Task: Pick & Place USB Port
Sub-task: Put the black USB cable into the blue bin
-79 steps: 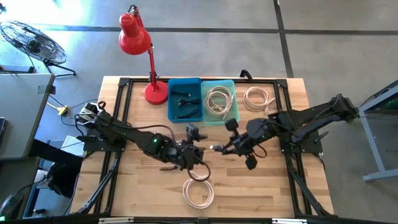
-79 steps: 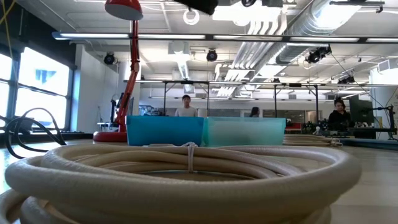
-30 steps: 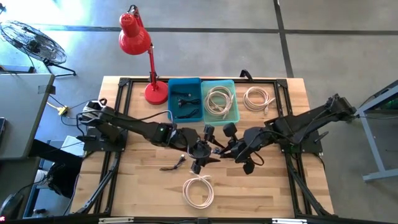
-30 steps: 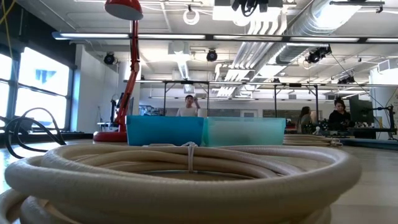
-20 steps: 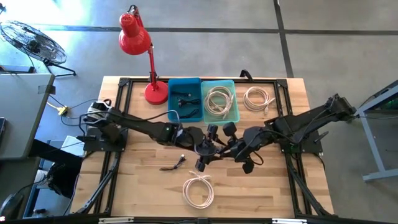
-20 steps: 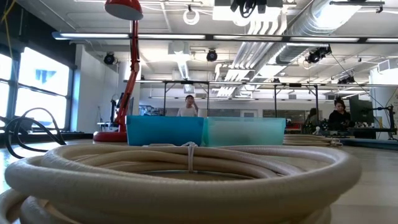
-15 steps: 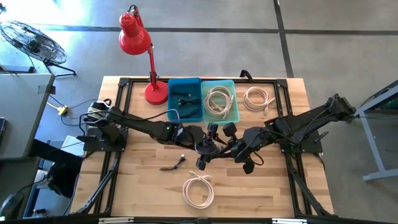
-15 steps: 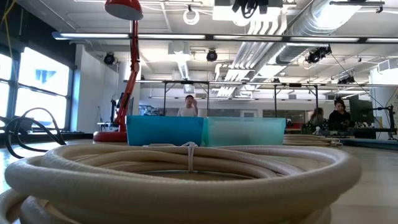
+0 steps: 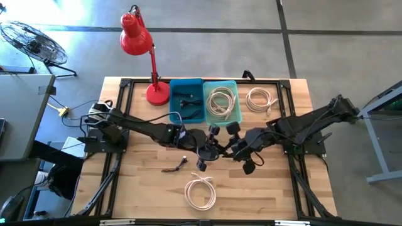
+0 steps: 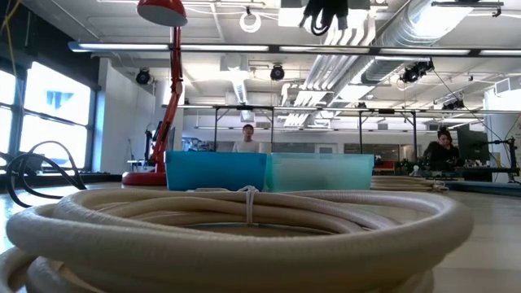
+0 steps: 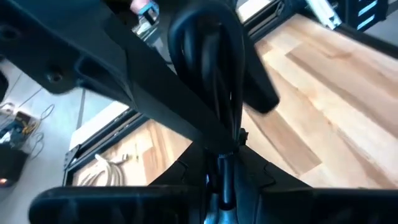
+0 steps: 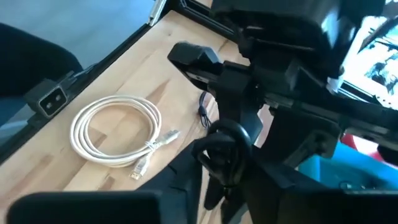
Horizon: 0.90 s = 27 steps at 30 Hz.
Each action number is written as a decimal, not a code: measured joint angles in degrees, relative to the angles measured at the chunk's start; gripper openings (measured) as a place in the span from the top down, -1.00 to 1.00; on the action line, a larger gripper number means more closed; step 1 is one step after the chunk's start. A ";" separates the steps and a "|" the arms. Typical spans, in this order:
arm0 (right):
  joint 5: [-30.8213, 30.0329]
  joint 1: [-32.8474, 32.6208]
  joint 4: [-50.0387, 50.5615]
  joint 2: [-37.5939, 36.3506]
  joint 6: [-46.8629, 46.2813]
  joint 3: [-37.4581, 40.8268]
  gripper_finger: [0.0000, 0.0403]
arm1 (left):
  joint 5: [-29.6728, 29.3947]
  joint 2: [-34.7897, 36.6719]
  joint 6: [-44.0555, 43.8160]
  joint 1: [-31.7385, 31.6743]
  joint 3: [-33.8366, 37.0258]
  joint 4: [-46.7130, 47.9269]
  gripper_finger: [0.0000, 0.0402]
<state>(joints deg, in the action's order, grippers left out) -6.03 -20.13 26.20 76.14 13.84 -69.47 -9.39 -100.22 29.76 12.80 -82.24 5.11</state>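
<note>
mid-handover above the bench (image 9: 141,188): my left pincer (image 9: 210,150) clamps the black cable (image 11: 214,68); my right pincer (image 9: 233,149) loosens, next retreats.

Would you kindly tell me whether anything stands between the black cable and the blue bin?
Nothing visible does: the black cable is held in the left gripper above the bare wooden table, and the open-topped blue bin lies just beyond.

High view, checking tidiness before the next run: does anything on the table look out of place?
A small dark cable lies loose on the bare wood, outside the blue bin, beside where the left gripper and right gripper meet mid-table. A white coil near the front edge also sits outside it.
</note>
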 joint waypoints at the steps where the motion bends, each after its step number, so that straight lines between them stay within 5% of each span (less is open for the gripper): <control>1: -0.38 -0.19 0.00 0.00 -0.63 0.00 0.53 | -0.48 0.00 0.00 0.01 0.00 0.34 0.82; 12: -10.11 -4.53 4.00 -2.14 -3.56 0.00 0.08 | -7.44 -0.02 0.42 1.16 0.02 4.80 0.82; 27: -20.17 -8.58 18.98 -12.56 -17.15 0.00 0.03 | -16.70 -0.02 -0.81 1.22 0.02 12.39 0.82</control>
<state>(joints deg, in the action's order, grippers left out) -26.20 -28.71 45.18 63.58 -3.31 -69.47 -26.09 -100.24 28.95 14.02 -82.21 17.50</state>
